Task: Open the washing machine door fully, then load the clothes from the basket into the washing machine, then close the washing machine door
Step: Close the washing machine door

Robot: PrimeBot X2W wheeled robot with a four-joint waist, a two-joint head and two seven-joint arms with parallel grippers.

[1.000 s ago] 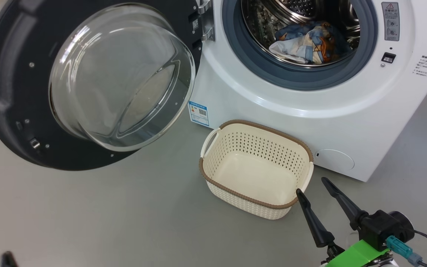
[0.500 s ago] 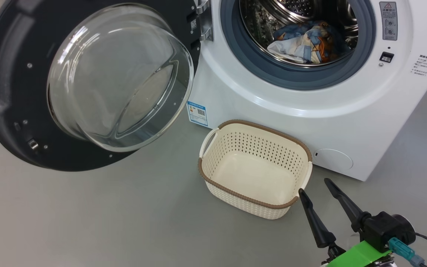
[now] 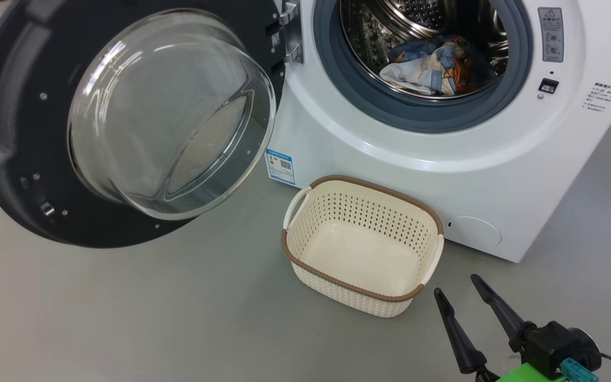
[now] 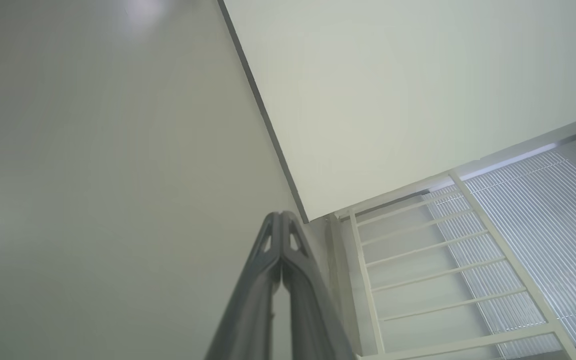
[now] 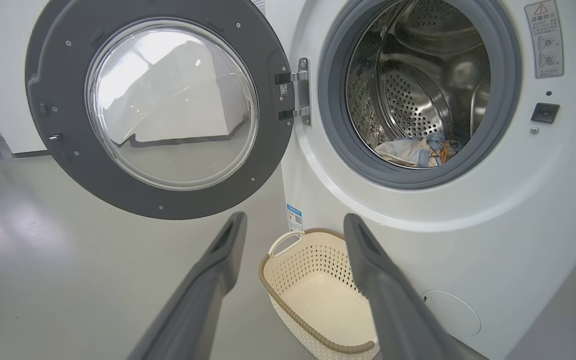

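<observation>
Nearest in the head view, the right gripper (image 3: 456, 284) hangs over the grey floor (image 3: 178, 307) at the lower right. Its two dark fingers are spread apart and grasp nothing. Just beyond their tips stands the basket (image 3: 369, 215), bottom bare, on the floor close against the lower front of the washing machine (image 3: 443, 175), between the blue label sticker (image 3: 280, 166) and the round flap (image 3: 472, 232). The basket thus lies between this gripper and the machine.

To the left, the washing machine door (image 3: 8, 132) stands swung wide on its metal hinge (image 3: 294, 32), its glass bowl (image 3: 173, 111) bulging out over the floor. Farther back, past the grey seal (image 3: 348, 90), the clothes (image 3: 435, 66) lie bunched at the bottom of the steel drum (image 3: 422, 13).

The right wrist view looks lower and flatter, so it shows the drum's perforated back wall and the clothes (image 5: 418, 150) as a low heap. The left wrist view faces elsewhere. There the left gripper (image 4: 280, 216) has its fingers pressed together on nothing, before bare floor, a white wall (image 4: 393, 90) and a white railing (image 4: 418, 250).
</observation>
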